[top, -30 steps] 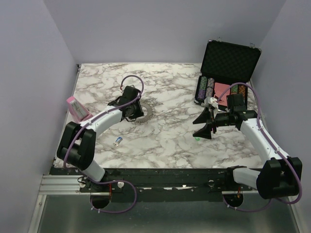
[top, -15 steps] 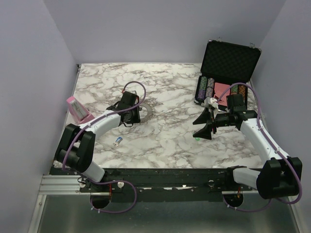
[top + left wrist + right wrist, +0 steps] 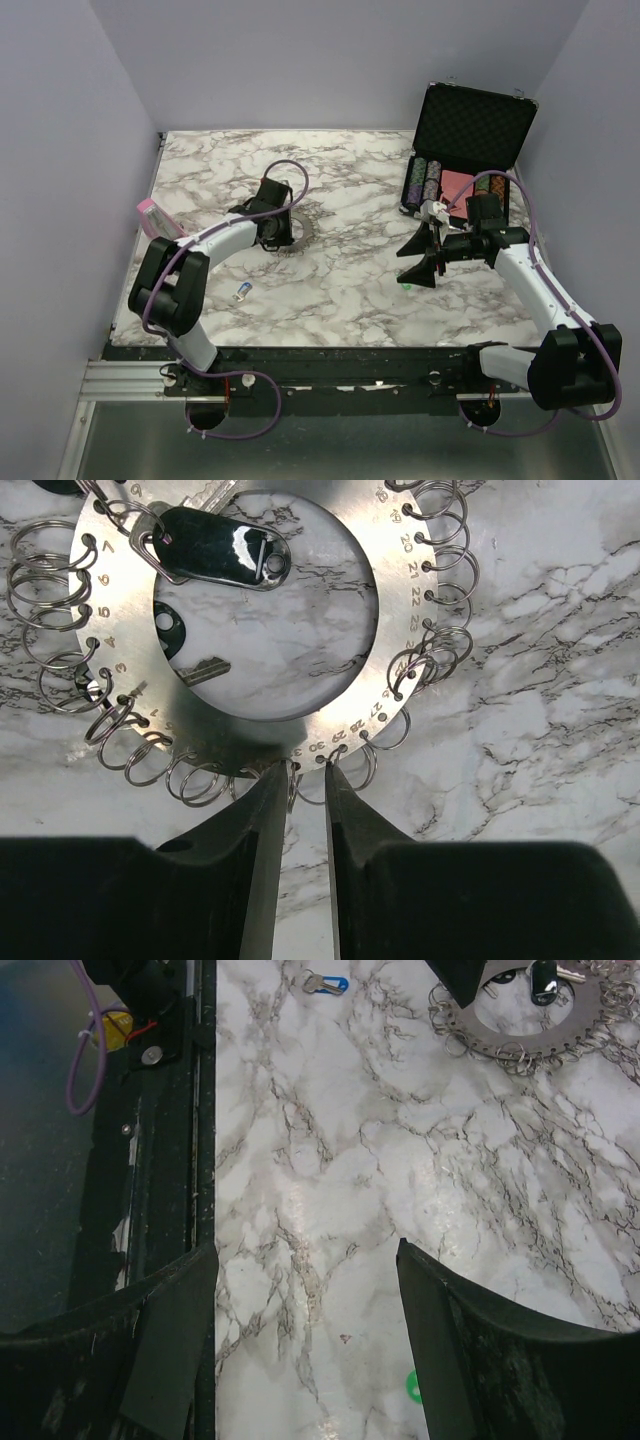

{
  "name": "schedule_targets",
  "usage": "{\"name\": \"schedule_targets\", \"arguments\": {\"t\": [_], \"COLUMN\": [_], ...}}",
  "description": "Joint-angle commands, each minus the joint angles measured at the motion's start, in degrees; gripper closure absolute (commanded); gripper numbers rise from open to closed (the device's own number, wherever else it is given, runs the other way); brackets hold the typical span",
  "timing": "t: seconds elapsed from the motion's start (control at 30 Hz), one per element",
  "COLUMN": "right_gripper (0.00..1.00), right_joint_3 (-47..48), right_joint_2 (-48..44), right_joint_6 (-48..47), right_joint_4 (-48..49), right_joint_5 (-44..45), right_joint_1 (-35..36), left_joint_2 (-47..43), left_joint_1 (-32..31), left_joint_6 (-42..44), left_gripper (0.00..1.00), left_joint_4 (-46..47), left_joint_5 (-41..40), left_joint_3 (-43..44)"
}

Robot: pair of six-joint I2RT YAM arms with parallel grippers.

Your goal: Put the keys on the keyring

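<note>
The keyring (image 3: 395, 610) is a flat metal disc with numbered holes and small split rings around its rim, lying left of centre on the marble (image 3: 300, 232). A black-headed key (image 3: 215, 550) hangs on it, and another dark key (image 3: 170, 630) shows through its middle hole. My left gripper (image 3: 305, 770) stands at the disc's near rim, jaws narrowly apart with one small split ring between the tips. A blue-headed key (image 3: 241, 291) lies loose nearer the front. My right gripper (image 3: 422, 260) hovers wide open and holds nothing, with a green-headed key (image 3: 414, 1387) beside its right finger.
An open black case (image 3: 470, 125) stands at the back right, with rows of poker chips (image 3: 428, 180) and a pink card (image 3: 458, 185) inside it. A pink object (image 3: 155, 222) sits at the left edge. The table's front rail (image 3: 205, 1110) runs below the right gripper.
The left arm has shifted around the keyring and its jaws have narrowed. The keyring moved slightly on the marble. The right arm has not moved.
</note>
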Motion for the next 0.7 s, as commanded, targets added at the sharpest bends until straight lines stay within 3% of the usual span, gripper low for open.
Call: {"name": "schedule_targets", "arguments": {"t": [0.0,0.67], "right_gripper": [0.20,0.20], "right_joint_3": [0.0,0.2], "right_joint_2": [-0.4,-0.4], "right_joint_6": [-1.2,-1.5], "right_joint_4": [-1.3,-1.7], "right_joint_5": [-2.0,-2.1], "right_joint_1": [-0.1,-0.1], "left_joint_2": [2.2,4.4], "left_joint_1": [0.2,0.1], "left_joint_6": [1.1,1.9], "left_gripper": [0.71,0.77], "left_joint_4": [-2.8,-5.6], "left_joint_5": [0.2,0.5], "left_joint_3": [2.4,4.2]}}
